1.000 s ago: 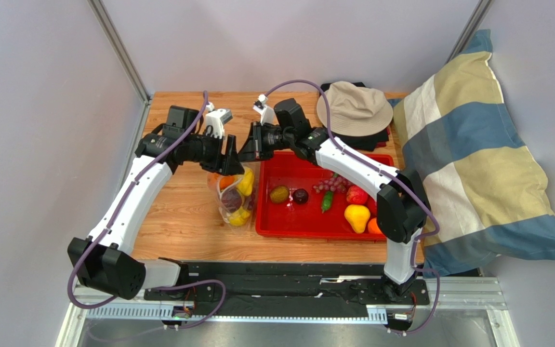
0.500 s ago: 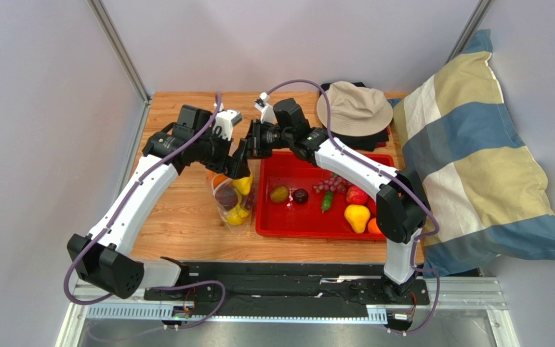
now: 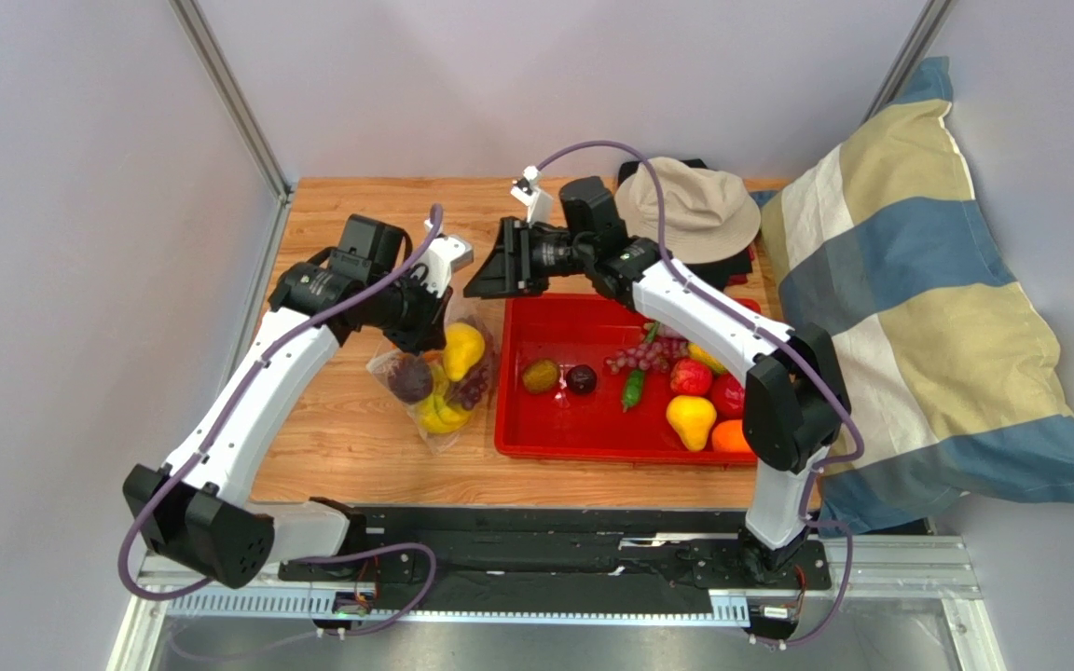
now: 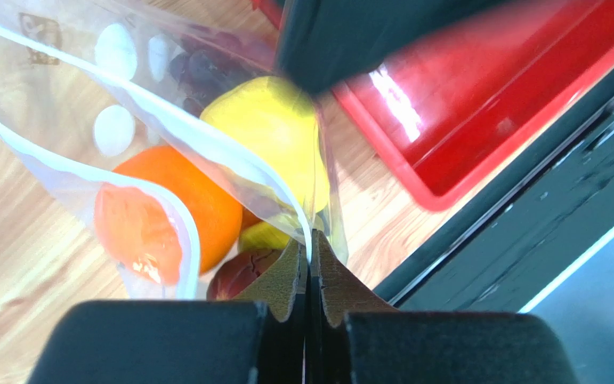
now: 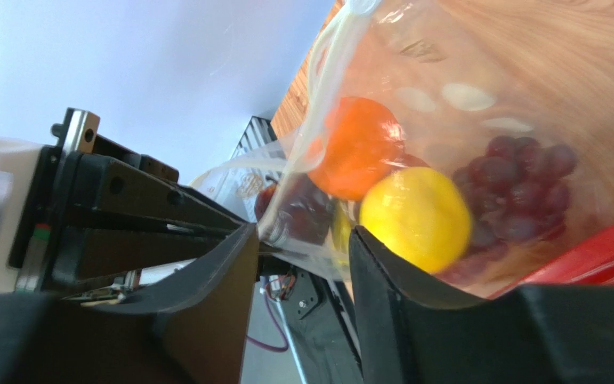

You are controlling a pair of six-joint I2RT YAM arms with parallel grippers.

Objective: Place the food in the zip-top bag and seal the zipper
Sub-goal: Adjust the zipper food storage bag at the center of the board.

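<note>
The zip-top bag [image 3: 434, 380] is clear with white dots and hangs to the wood left of the red tray. Through the bag [image 4: 126, 136] show an orange [image 4: 198, 196], a yellow round fruit [image 4: 274, 132], dark grapes [image 4: 206, 68] and a plum [image 4: 238, 276]. My left gripper [image 3: 434, 311] is shut on the bag's top edge, with the zipper [image 4: 176, 120] strip running into its jaws [image 4: 310, 250]. My right gripper [image 3: 490, 280] stands open just behind the bag, and the bag [image 5: 446, 96] lies beyond its spread fingers [image 5: 304, 236]. More food lies in the tray: a pear [image 3: 691, 417], a red apple [image 3: 690, 378] and grapes [image 3: 637, 357].
The red tray [image 3: 613, 455] sits right of the bag. A beige hat [image 3: 690, 207] on dark cloth lies at the back right. A striped pillow [image 3: 921, 294] leans off the table's right side. Grey walls close in left and behind.
My left gripper shut on the bag's top edge. My right gripper let go of the bag, opened and pulled back a little to the right.
</note>
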